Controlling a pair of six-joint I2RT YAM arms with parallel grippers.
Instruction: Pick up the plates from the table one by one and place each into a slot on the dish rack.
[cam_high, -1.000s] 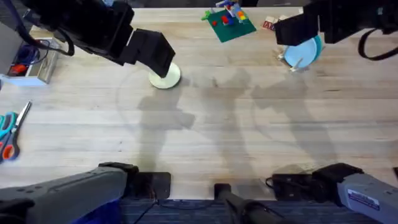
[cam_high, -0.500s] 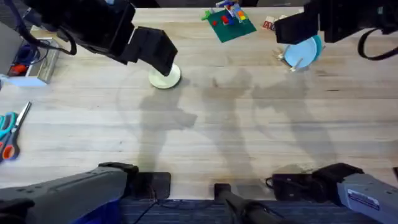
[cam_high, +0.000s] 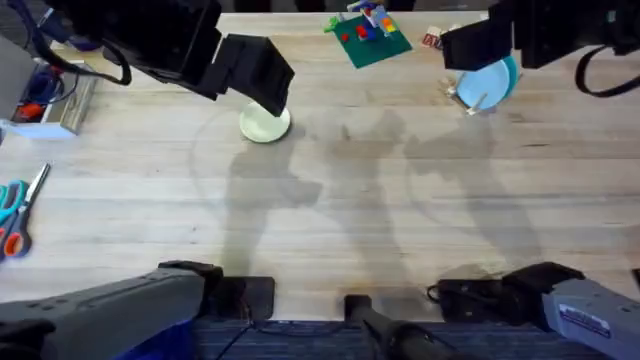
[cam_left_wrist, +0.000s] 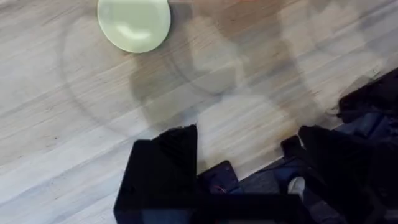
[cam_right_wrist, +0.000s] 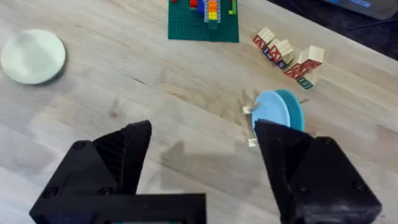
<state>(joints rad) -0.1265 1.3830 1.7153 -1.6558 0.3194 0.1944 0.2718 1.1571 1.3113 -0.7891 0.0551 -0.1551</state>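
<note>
Left gripper (cam_left_wrist: 245, 168): hanging above the table (cam_left_wrist: 74, 124) with fingers spread wide, gripping nothing.
Right gripper (cam_right_wrist: 202, 168): hovering over bare wood, fingers wide apart, gripping nothing.
Overhead, cream plate (cam_high: 266, 124): lying flat on the table (cam_high: 330, 200), partly tucked under the left arm's dark head.
Overhead, blue plate (cam_high: 490, 80): standing on edge in the dish rack (cam_high: 468, 97) at the far right, just under the right arm.
Left wrist, cream plate (cam_left_wrist: 134, 23): lying flat, well apart from the fingers.
Right wrist, blue plate (cam_right_wrist: 272, 112): standing upright in the dish rack (cam_right_wrist: 252, 124), a darker teal plate (cam_right_wrist: 293, 106) just behind it.
Right wrist, cream plate (cam_right_wrist: 32, 57): lying flat, well apart from the rack.
Right wrist, extras: lettered blocks (cam_right_wrist: 287, 56) and green board (cam_right_wrist: 203, 18) sitting beyond the rack.
</note>
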